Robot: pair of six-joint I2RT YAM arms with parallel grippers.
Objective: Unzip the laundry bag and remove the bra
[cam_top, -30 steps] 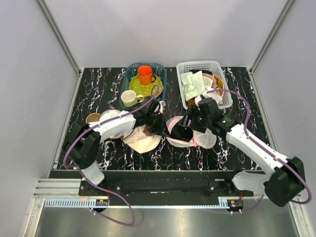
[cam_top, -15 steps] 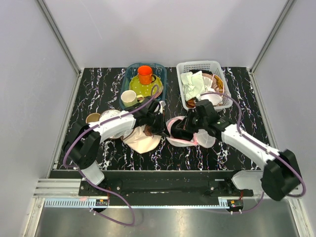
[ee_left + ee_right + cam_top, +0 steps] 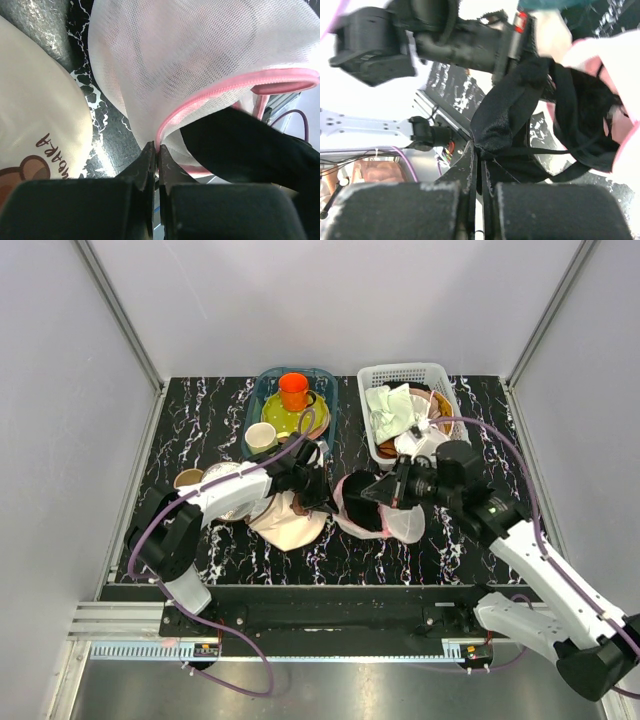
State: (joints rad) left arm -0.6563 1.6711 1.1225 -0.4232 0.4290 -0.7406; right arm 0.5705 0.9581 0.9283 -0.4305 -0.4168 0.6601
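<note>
The laundry bag (image 3: 405,527), white mesh with a pink rim, lies open mid-table. My left gripper (image 3: 326,502) is shut on its pink rim (image 3: 220,87) at the left side, mesh (image 3: 200,50) bulging just beyond the fingertips (image 3: 148,156). The bra (image 3: 364,510) is black fabric with thin straps, partly inside the bag's mouth. My right gripper (image 3: 481,152) is shut on a bunched edge of the bra (image 3: 520,110), with straps stretching back into the pink-rimmed bag (image 3: 615,60). From above, the right gripper (image 3: 386,493) hovers over the bag's open mouth.
A beige cap with a brown bear mark (image 3: 35,125) (image 3: 290,528) lies under the left arm. Behind stand a teal-blue bin (image 3: 262,380) with an orange cup, yellow-green plate and cream mug, and a white basket (image 3: 431,376) of cloths. A small brown cup (image 3: 188,479) sits at left.
My right gripper closed on the black bra and the arm drew back to the right, tugging fabric from the bag's mouth. The left gripper kept its hold on the rim.
</note>
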